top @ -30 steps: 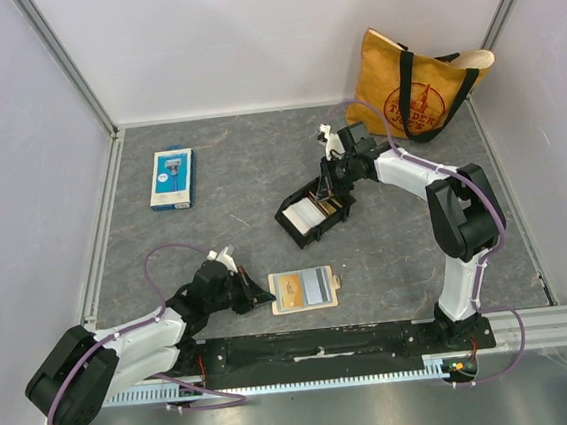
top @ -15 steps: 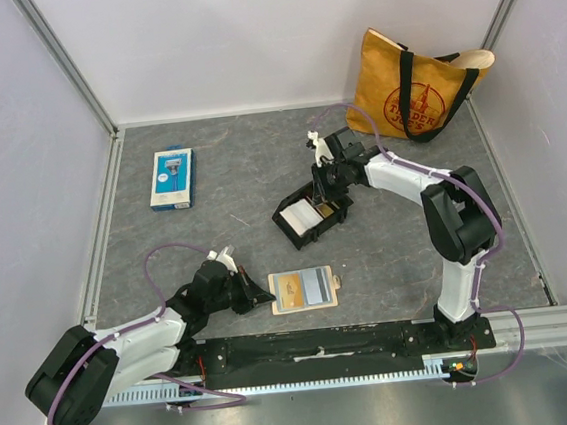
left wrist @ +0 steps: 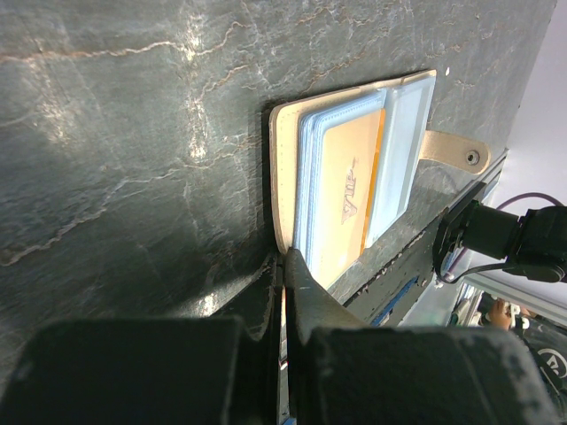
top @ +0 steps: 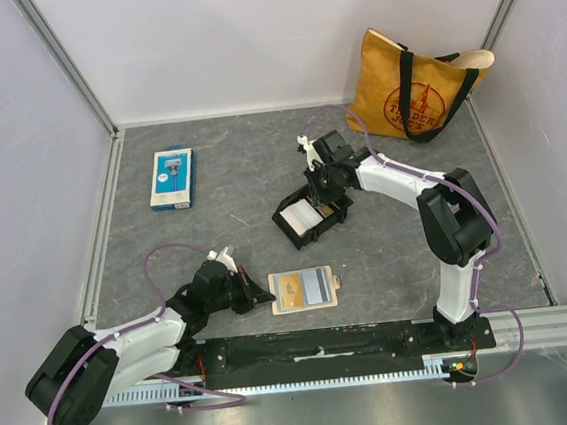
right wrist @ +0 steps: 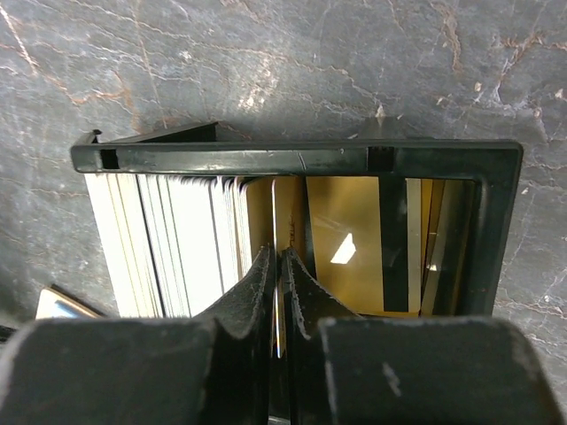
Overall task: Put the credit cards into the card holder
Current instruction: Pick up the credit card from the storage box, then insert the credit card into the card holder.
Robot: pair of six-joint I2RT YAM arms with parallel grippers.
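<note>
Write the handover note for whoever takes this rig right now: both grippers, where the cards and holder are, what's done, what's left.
Left gripper: shut, tips at the left edge of the card holder; I cannot tell whether it pinches that edge.
Right gripper: down in the black tray, closed on what looks like the edge of one card.
The card holder lies open and flat on the table, between the arm bases and the tray.
Done: a gold card sits in a holder sleeve.
Left: the stack of cards in the tray, white and gold.
</note>
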